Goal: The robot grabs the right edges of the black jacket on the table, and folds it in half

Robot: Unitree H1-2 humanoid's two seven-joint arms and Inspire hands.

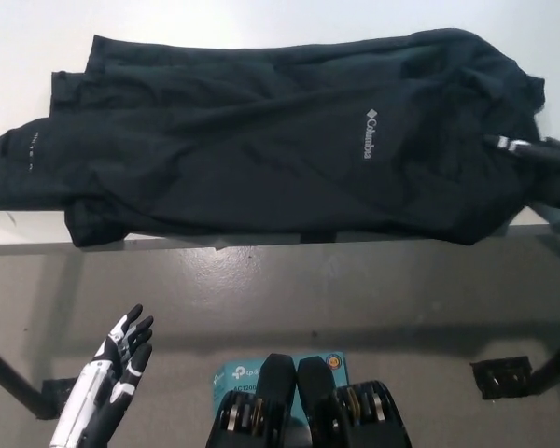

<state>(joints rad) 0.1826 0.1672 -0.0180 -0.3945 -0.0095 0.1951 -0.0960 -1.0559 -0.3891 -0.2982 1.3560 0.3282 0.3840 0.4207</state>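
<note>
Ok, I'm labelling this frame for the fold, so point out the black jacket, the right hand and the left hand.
black jacket (233, 149): head view, middle of the fabric.
right hand (541, 151): head view, dark hand over the jacket's right edge.
left hand (121, 359): head view, middle of the white hand, low, off the table.

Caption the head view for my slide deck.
Black right hand reaches over black jacket's right edge; white left hand rests low.

Left hand (107, 387), at seven o'clock in the head view: white shell panels over black segments, slender fingers (129, 327) tipped black. Right hand (532, 151), at three o'clock: black throughout, with small pale markings near the fingertips; finer detail indistinct.
</note>
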